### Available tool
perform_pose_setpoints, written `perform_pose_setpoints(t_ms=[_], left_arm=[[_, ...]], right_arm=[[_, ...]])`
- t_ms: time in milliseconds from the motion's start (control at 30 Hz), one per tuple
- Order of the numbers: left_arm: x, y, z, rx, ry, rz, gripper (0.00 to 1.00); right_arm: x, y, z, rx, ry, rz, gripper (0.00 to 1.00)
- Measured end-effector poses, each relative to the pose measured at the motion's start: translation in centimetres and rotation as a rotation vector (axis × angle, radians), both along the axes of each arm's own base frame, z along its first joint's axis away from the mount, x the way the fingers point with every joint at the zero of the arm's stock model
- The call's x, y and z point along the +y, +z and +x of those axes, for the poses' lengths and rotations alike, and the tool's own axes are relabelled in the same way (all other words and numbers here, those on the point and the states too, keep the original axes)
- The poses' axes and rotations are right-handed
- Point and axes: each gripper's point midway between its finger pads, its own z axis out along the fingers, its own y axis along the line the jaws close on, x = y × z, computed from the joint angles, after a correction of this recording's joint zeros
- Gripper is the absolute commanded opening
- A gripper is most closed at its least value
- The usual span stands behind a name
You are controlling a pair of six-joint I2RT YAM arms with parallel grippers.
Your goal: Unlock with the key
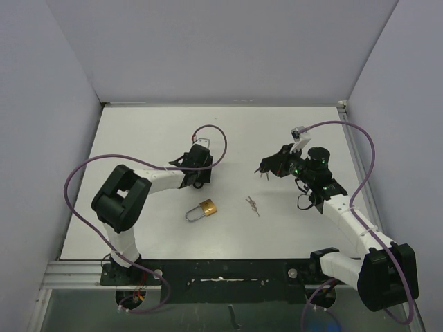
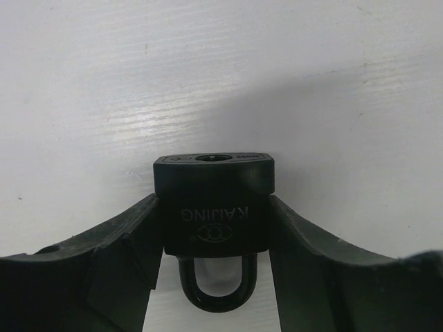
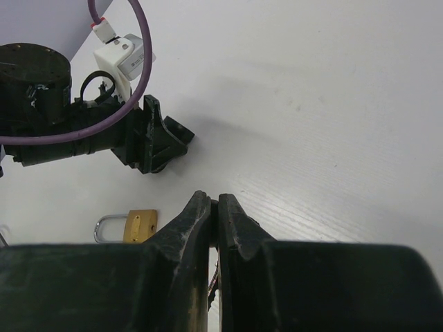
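Evidently left gripper (image 2: pixel 214 205) grasps the black padlock (image 2: pixel 214 185) by its sides — right gripper (image 3: pixel 213 200) clenched; brass padlock (image 1: pixel 208 207) lies apart.

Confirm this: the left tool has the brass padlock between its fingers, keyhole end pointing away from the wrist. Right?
No. The left wrist view shows the black padlock between the left tool's fingers, keyhole end pointing away from the wrist. The brass padlock lies loose on the table.
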Motion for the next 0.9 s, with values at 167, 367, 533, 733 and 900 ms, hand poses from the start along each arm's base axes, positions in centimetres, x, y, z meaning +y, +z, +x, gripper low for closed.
perform_pose_setpoints(t_ms=[167, 367, 533, 733, 900], left_arm=[[0.0, 0.0, 0.1, -0.006, -0.004, 0.005, 0.00], [-0.5, 0.2, 0.1, -0.016, -0.069, 0.005, 0.00], [-2.1, 1.8, -1.4, -0.106, -0.217, -0.102, 0.00], [-4.7, 7.1, -2.5, -0.327, -0.378, -0.265, 0.00], [-6.7, 9.4, -3.9, -0.521, -0.494, -0.349, 0.00]], right_arm=[[0.0, -0.1, 0.0, 0.001, 0.000, 0.000, 0.00], [-0.2, -0.3, 0.0, 0.009, -0.005, -0.002, 0.00], [-0.2, -0.4, -0.1, 0.013, -0.006, -0.001, 0.00], [-0.2, 0.2, -0.2, 0.011, -0.013, 0.018, 0.00], [-0.3, 1.0, -0.7, -0.007, -0.030, 0.035, 0.00]])
